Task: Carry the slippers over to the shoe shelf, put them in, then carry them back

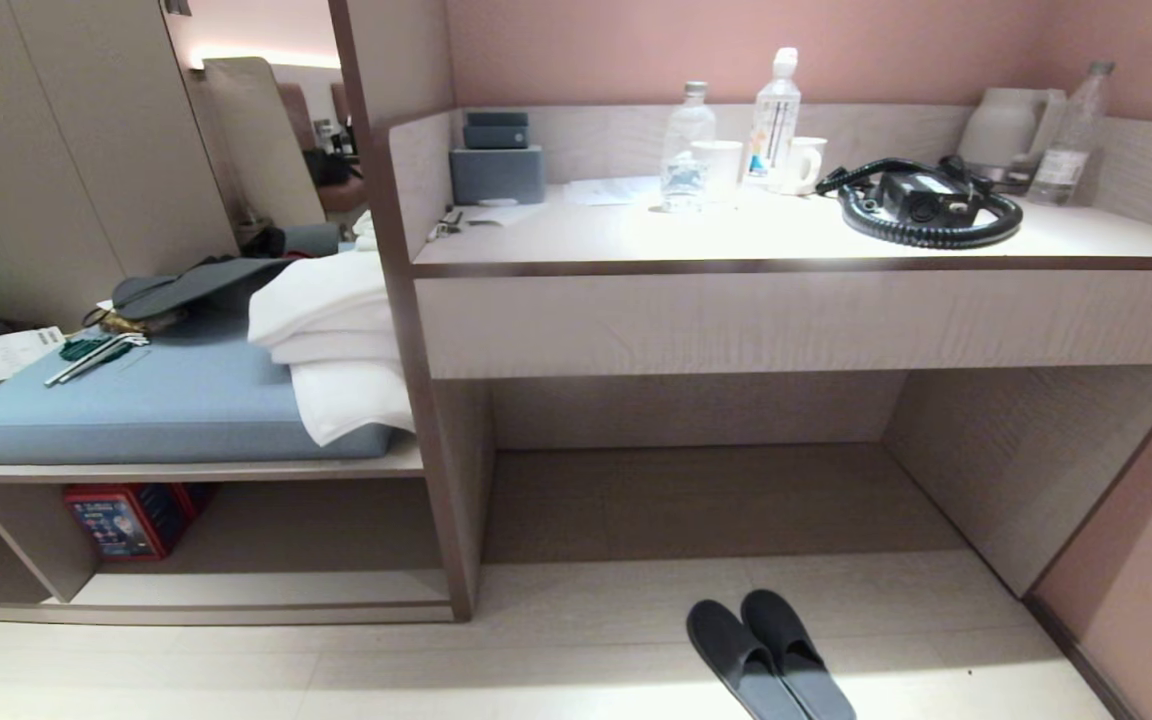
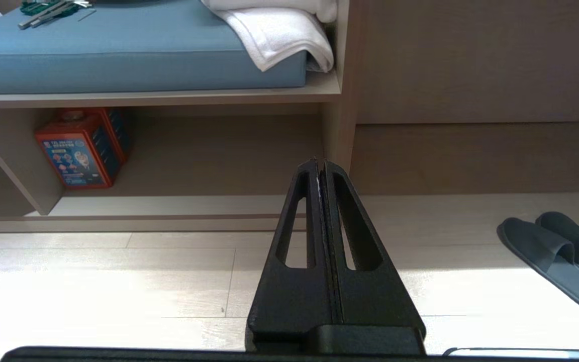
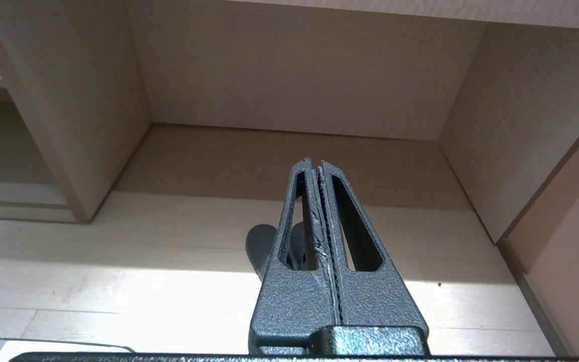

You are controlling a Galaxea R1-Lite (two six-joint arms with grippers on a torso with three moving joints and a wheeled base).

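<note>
Slippers [image 1: 769, 655]: side by side on floor before the desk [image 1: 806, 240] opening.
Right hand [image 3: 316, 163]: pressed together, empty, above the slippers.
Left hand [image 2: 320, 162]: pressed together, slippers well aside.

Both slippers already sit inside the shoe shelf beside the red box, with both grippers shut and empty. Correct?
Not quite. The slippers lie on the floor in front of the desk, as the head view shows. Only the red box is in the shoe shelf. The left gripper and right gripper are shut and empty.
</note>
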